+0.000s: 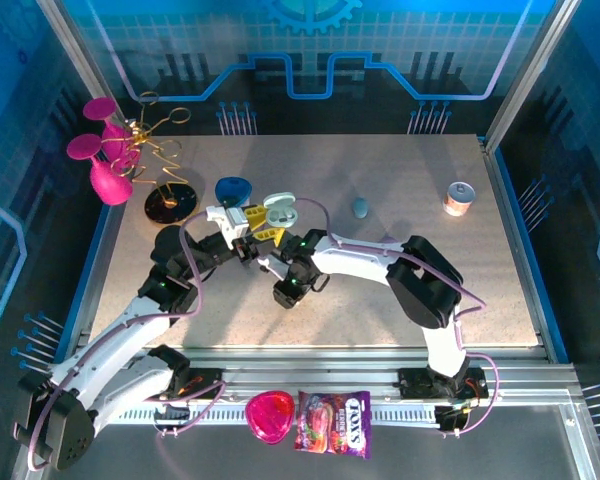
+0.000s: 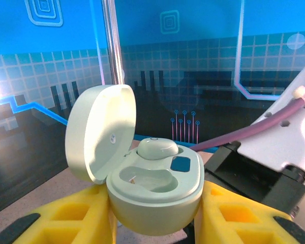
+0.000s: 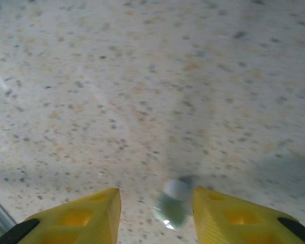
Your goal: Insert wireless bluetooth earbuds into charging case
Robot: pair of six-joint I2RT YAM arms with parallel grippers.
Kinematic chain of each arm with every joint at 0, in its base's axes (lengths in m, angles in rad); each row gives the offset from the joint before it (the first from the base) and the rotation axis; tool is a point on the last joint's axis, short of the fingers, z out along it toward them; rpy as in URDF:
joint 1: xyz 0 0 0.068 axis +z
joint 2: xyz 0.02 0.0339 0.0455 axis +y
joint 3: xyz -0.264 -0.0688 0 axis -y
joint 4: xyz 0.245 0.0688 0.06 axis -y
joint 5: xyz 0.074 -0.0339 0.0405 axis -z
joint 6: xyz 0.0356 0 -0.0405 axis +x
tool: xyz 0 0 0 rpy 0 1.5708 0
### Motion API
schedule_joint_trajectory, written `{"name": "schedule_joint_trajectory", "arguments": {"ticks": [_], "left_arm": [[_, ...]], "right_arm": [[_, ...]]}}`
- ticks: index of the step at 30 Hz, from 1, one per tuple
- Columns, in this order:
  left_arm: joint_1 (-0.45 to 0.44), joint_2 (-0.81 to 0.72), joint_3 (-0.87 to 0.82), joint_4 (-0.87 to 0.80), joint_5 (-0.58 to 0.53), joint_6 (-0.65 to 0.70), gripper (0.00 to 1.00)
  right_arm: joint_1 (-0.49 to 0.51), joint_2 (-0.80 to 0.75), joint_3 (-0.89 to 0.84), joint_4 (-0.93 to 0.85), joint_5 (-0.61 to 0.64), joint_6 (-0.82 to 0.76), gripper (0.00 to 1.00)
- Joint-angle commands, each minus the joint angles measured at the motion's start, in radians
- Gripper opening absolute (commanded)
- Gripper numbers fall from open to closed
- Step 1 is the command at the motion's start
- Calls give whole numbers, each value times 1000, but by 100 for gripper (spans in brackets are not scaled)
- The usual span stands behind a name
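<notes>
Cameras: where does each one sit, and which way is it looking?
Top external: above and behind the arms, looking down at the table; both arms show, left gripper and right gripper.
Left wrist: on the left arm, facing sideways at the blue wall; its yellow fingers clamp the open charging case with a seated earbud.
Right wrist: on the right arm, facing down at the table; its fingers straddle a loose earbud.
Shared: top and left wrist both show the charging case.

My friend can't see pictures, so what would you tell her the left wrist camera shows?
A pale green charging case, lid open, sits clamped between the left arm's yellow jaws. One matching earbud rests inside; the socket beside it is empty.
</notes>
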Motion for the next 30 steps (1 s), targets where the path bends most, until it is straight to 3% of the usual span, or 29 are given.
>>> {"name": "schedule_joint_trajectory", "arguments": {"ticks": [1,14,30], "left_arm": [[0,-3,36,8,-9,8,38],[0,4,44,8,-9,11,38],[-1,-15,38,-3,-17,16,38]], "right_arm": [[-37,-42,-30,3,40,43,41],[-3,-74,-72,72,0,81,40],[32,48,18,53,-51,57,41]]}}
